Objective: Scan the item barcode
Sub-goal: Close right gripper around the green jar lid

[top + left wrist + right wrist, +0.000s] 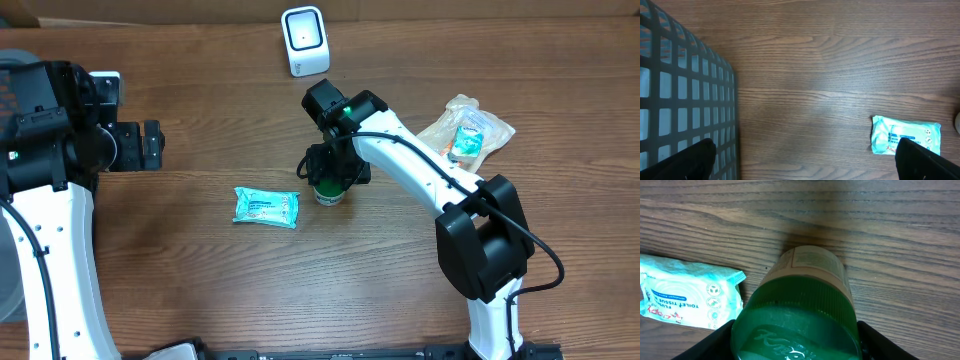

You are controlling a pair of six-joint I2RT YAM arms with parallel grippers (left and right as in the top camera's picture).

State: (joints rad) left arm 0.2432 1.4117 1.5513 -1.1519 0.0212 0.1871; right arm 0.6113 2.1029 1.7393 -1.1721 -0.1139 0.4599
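A jar [328,193] with a green ribbed lid [795,325] and a beige label [812,262] stands upright mid-table. My right gripper [335,176] is over it from above, and in the right wrist view its black fingers [715,344] are on both sides of the lid, but the right gripper [796,341] is still part open, not yet shut on it. No barcode shows on the jar. The white scanner [305,40] stands at the table's far edge. My left gripper [150,145] hovers at the left, open and holding nothing; the left gripper [802,160] has only bare wood between its fingers.
A teal pack of wipes [266,207] [905,135] [685,297] lies flat just left of the jar. A crinkled clear bag [467,133] with a green item lies at the right. A grey wire basket [685,90] sits under the left arm.
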